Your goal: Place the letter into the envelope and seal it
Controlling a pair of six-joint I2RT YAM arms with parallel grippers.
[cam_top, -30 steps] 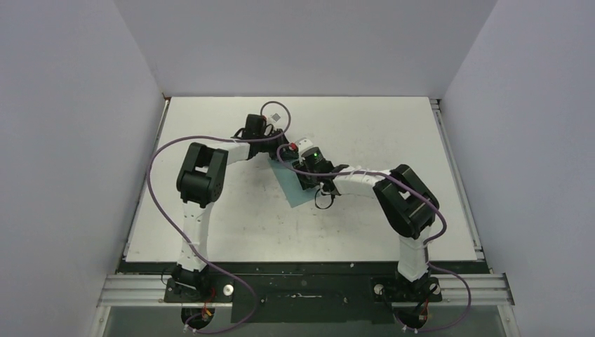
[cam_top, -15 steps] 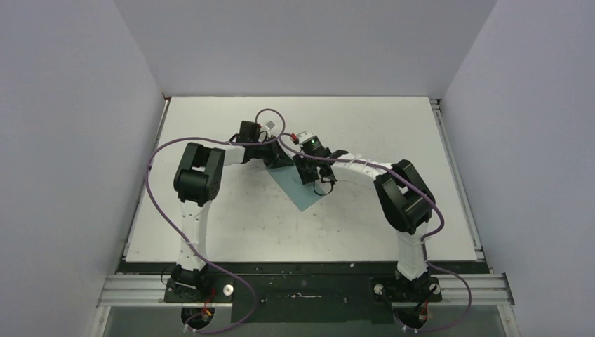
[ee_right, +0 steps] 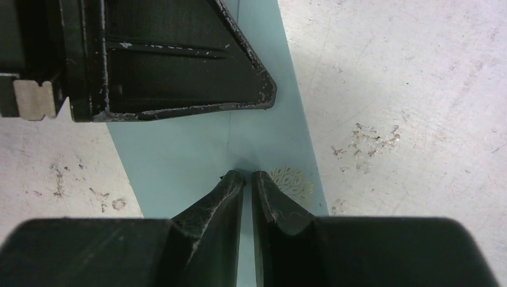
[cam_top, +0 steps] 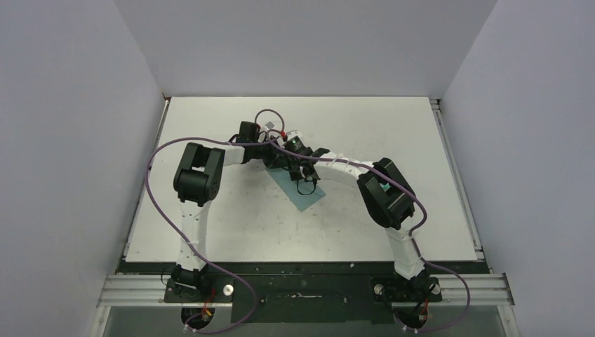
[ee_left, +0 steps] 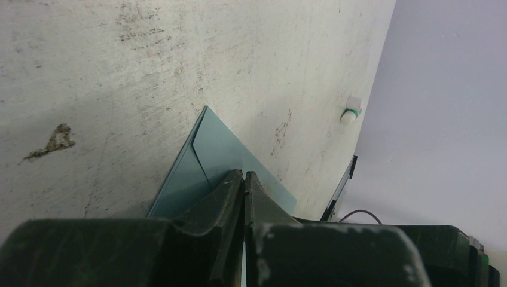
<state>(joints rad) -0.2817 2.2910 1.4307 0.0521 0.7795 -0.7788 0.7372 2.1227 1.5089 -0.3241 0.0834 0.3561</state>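
- The envelope [cam_top: 303,191] lies flat on the bench [cam_top: 231,225], set at a slant, with both arms reaching over its far end.
- Letter: not visible in any view. I judge it is already inside the envelope, but nothing shows that directly.
- In the left wrist view the flap looks folded down; a curved seam line runs across the envelope's face.
- Left hand [ee_left: 244,178]: fingers pressed together, tips down on the envelope's face. I cannot tell whether any paper is caught between them.
- Right hand [ee_right: 248,179]: fingers drawn narrow with only a thin slit between them, tips on the envelope beside a small gold leaf ornament [ee_right: 293,184]. I can make out nothing gripped in the slit.
- The two hands sit just beside each other over the envelope, the left one at the farther end.
- A small white-and-green tube [ee_left: 351,112] lies well apart from the envelope, by the bench edge.
- Step in hand, as I judge it: sealing, by pressing the closed flap.
- Next move calls for one hand to pin the envelope while the other runs along the flap seam with light, even downward pressure, so the thin paper neither slides nor creases.
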